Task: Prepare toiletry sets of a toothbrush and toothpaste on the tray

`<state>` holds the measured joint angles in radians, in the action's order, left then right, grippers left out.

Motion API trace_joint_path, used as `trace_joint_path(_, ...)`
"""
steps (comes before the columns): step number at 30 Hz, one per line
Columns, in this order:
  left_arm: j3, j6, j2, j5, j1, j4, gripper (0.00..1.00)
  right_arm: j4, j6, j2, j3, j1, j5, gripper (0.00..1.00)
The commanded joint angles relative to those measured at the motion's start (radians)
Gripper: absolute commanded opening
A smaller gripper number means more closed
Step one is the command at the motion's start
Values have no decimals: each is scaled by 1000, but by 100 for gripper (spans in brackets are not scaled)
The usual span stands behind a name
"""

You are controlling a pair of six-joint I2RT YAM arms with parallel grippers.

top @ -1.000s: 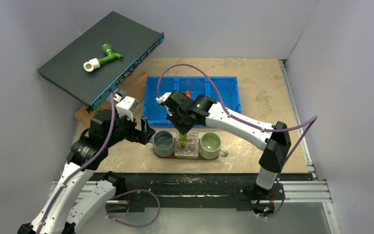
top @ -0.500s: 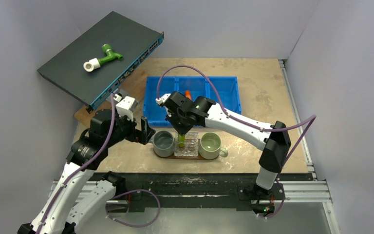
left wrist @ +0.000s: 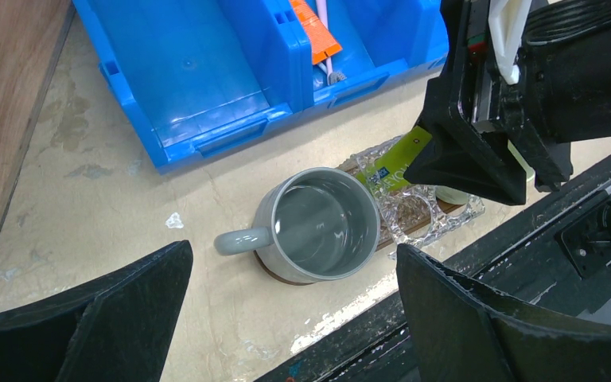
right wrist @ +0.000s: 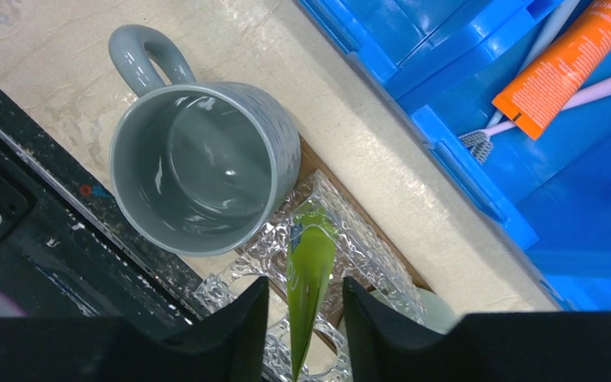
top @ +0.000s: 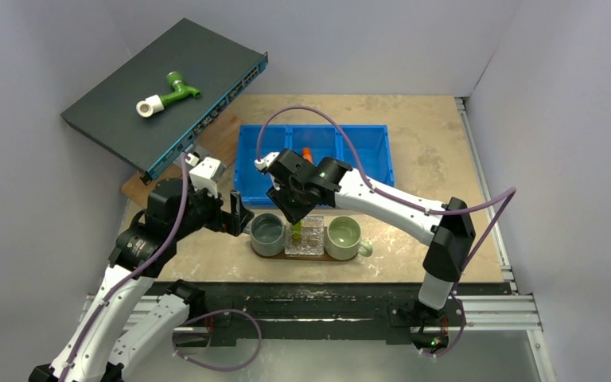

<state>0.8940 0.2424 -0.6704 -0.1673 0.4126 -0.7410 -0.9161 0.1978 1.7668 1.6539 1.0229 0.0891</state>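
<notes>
A lime-green tube [right wrist: 310,270] stands tilted in a clear glass holder [top: 310,240] on the dark-brown tray [top: 342,258], between a grey mug [top: 268,234] and a pale green mug [top: 343,235]. My right gripper [right wrist: 306,318] hangs over it, open, with a gap between the tube and each finger. In the top view the right gripper [top: 294,215] sits just above the tube [top: 296,231]. My left gripper [left wrist: 294,310] is open and holds nothing, beside the grey mug [left wrist: 318,223]. An orange tube [right wrist: 569,60] and a pink toothbrush [right wrist: 605,89] lie in the blue bin [right wrist: 477,183].
The blue three-compartment bin [top: 366,151] stands behind the tray. A rectangular wooden board [top: 215,135] lies at the back left, under a tilted dark network switch [top: 119,99] that carries a green and white pipe fitting [top: 167,94]. The table's black front rail [top: 318,298] runs close to the tray.
My right gripper's jaws have parted from the lime-green tube, which now stands free in the glass holder. The left arm has not moved.
</notes>
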Motion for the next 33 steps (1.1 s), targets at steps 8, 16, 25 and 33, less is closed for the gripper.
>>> trace_joint_path(8,3,-17,-3,7,-3,48,99,25,25,-55,136,1,84,51)
trace_joint_path(16,3,-17,-1,6,-3,49,99,32,38,-58,208,-75,118,54)
trace_joint_path(25,3,-14,-4,2,-3,52,99,119,46,0,201,-212,103,54)
trace_joint_path(33,5,-13,-3,1,-3,52,100,207,84,127,213,-301,96,57)
